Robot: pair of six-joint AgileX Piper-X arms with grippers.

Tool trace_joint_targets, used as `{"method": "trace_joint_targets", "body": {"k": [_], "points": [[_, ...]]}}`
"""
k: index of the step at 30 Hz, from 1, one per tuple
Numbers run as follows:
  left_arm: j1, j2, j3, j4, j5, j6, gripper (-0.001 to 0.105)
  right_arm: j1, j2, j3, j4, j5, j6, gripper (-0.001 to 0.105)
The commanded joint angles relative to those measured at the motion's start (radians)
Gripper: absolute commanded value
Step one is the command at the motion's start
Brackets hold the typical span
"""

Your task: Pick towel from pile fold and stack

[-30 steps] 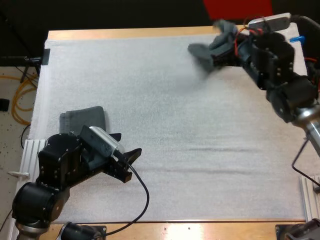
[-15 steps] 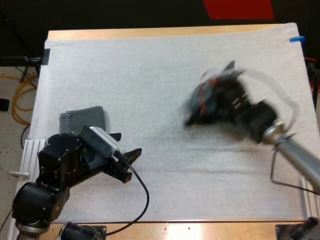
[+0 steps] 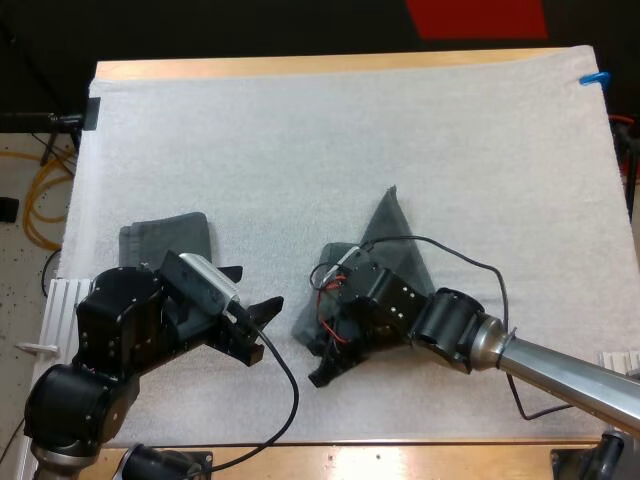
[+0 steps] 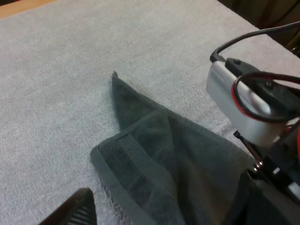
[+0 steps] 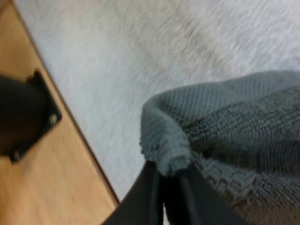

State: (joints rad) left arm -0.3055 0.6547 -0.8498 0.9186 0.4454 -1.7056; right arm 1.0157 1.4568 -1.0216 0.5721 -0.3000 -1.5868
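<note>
The right gripper (image 3: 328,362) pinches a corner of the crumpled dark grey-green towel (image 3: 395,245), swung from the far right corner of the white mat (image 3: 300,130) to mid-mat. The left gripper (image 3: 255,290), fingers spread, waits by the folded grey-green towel (image 3: 165,235) at the left edge. It should probably grasp the adjacent corner so the cloth spreads flat.

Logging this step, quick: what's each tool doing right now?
Left tool: open, holding nothing.
Right tool: closed on the towel.

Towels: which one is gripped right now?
The loose towel in the mat's middle, pinched by the right gripper. The folded towel at its left edge lies free.
</note>
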Motion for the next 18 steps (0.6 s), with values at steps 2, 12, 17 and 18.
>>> {"method": "trace_joint_targets", "body": {"k": [2,12,17,18], "points": [[-0.002,-0.003,-0.005,-0.004,-0.002,0.004,0.065,-0.001,0.013,-0.005,-0.037,0.009,0.035,0.005],[-0.002,-0.003,-0.005,0.062,-0.002,-0.007,0.065,-0.001,0.008,-0.053,0.013,-0.092,0.073,0.077],[-0.002,-0.02,-0.005,0.177,-0.002,-0.001,0.065,-0.007,-0.046,-0.075,0.177,0.17,0.029,0.067],[-0.002,-0.031,-0.005,0.198,-0.002,-0.002,0.065,-0.017,-0.054,-0.075,0.213,0.216,0.027,0.065]]}}
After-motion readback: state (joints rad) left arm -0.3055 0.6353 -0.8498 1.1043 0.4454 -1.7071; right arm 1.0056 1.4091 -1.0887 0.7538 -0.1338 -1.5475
